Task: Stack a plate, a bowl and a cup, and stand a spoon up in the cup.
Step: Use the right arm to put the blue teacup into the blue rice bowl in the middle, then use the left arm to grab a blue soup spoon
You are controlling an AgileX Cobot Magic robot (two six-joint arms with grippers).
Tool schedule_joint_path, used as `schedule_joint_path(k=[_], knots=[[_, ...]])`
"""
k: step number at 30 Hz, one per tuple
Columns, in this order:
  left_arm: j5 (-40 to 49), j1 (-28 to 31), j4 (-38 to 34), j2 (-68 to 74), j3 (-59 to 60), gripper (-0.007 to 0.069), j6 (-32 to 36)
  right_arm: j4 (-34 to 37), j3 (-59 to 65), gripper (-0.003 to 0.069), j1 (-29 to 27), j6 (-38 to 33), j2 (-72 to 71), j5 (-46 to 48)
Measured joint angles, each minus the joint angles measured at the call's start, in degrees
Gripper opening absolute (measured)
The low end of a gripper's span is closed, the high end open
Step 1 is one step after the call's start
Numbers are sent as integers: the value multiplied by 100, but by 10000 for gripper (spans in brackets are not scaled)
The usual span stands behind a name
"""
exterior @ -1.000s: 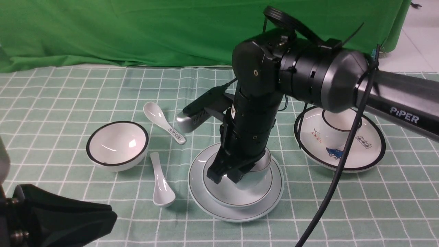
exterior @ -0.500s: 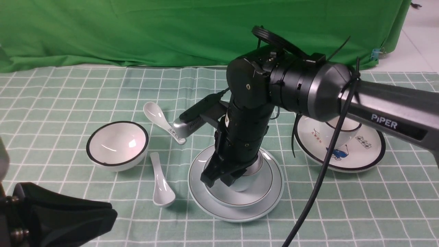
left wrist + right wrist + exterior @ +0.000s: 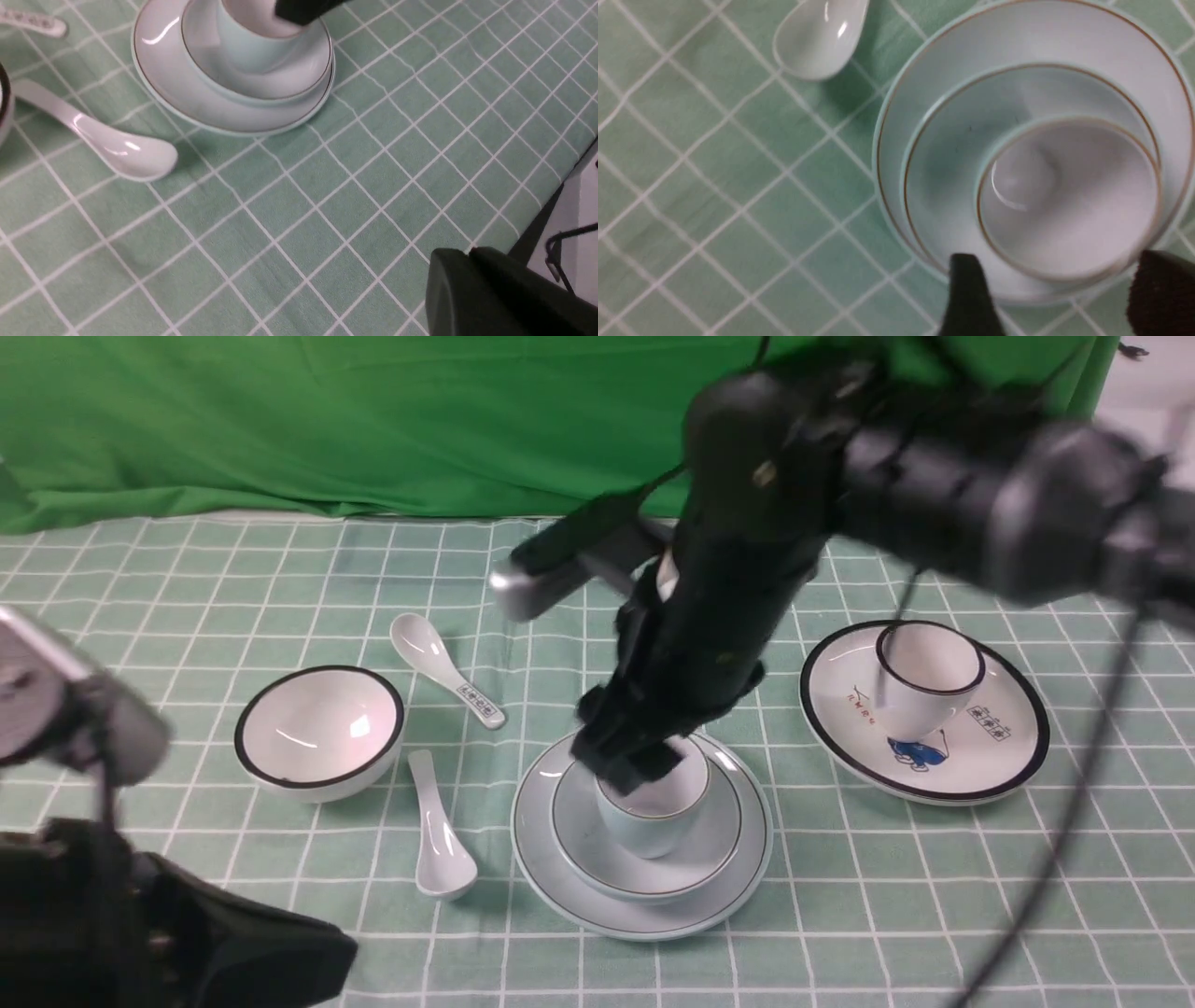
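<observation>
The pale blue cup [image 3: 649, 821] stands upright in the bowl [image 3: 719, 840], which sits on the plate [image 3: 560, 887] at the table's front middle. My right gripper [image 3: 630, 761] hovers just above the cup's rim, open and holding nothing. From its wrist, the gripper [image 3: 1059, 261] has fingers on either side of the cup [image 3: 1069, 200], clear of it, over the bowl [image 3: 952, 163] and plate [image 3: 924, 60]. The plain spoon [image 3: 439, 835] lies flat left of the plate. My left gripper [image 3: 467, 254] is shut and empty, raised at the front left, with the spoon [image 3: 117, 149] and the stack ahead.
A white black-rimmed bowl [image 3: 320, 728] sits at the left, with a spoon with printed squares [image 3: 448, 677] behind the plain one. At the right, a black-rimmed picture plate [image 3: 990, 756] carries a white cup [image 3: 924, 686]. The table's edge [image 3: 574, 172] runs near my left gripper.
My right gripper has opened, let go of the cup in the bowl, and lifted up and back. The left arm has shifted a little.
</observation>
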Motion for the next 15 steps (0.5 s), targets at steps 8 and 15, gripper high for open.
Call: schedule_joint_path(k=[8, 15], knots=[[-285, -83, -755, 1309, 0, 11, 15, -133, 1559, 74, 0, 174, -2095, -2], [-922, -1108, 122, 2281, -459, 11, -1015, -166, 3611, 67, 0, 278, -4012, -1050]])
